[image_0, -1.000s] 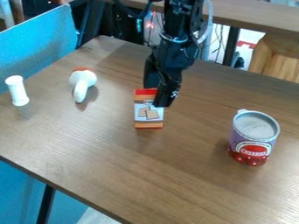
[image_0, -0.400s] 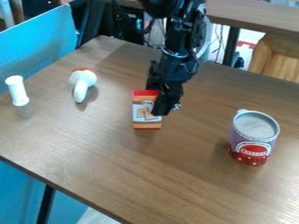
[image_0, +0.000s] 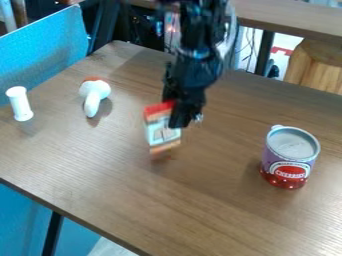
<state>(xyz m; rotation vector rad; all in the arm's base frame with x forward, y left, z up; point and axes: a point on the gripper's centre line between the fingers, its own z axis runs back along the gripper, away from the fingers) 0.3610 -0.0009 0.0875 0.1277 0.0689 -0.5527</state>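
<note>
We are seeing the jaws holding an orange-and-white box (tilting slightly). A purple-and-red can is standing well apart.

One box is at the jaws; one can stands right of them in view, and one white-and-orange toy and one white cylinder left.
</note>
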